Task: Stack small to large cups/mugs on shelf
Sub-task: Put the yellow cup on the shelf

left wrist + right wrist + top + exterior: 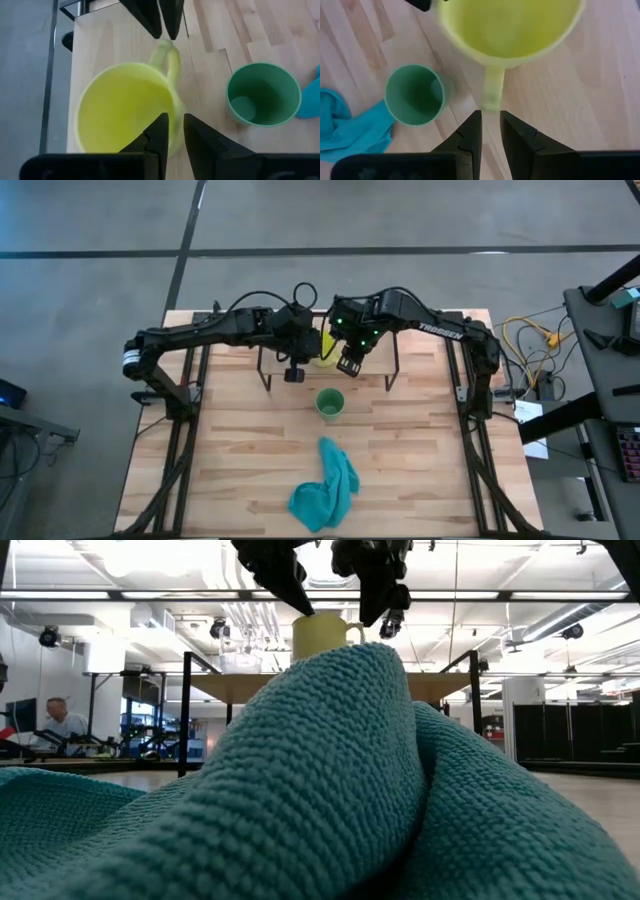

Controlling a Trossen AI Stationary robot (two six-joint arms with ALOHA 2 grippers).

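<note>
The yellow mug (125,107) stands upright over the light wooden shelf (100,45), its handle (493,85) pointing to the right. In the low view the teal cloth (330,790) hides the mug's base. My left gripper (175,117) is shut on the mug's rim. My right gripper (490,114) hovers at the handle's outer side, fingers a narrow gap apart. The green cup (330,402) stands upright on the table just in front of the shelf. No clear glass cup shows in any view. My left gripper pinches the mug's wall at the rim beside the handle (176,107), one finger (159,132) inside the mug and one (200,140) outside, coming from above. The mug stays upright; whether its base rests on the shelf I cannot tell. My right gripper's fingertips (472,127) sit at the handle's outer end (491,105); whether they touch it I cannot tell.
The teal cloth (325,485) lies crumpled on the near part of the table, right in front of the low camera. The shelf's black legs (187,710) stand at the table's far middle. Bare wooden table lies to either side of the green cup.
</note>
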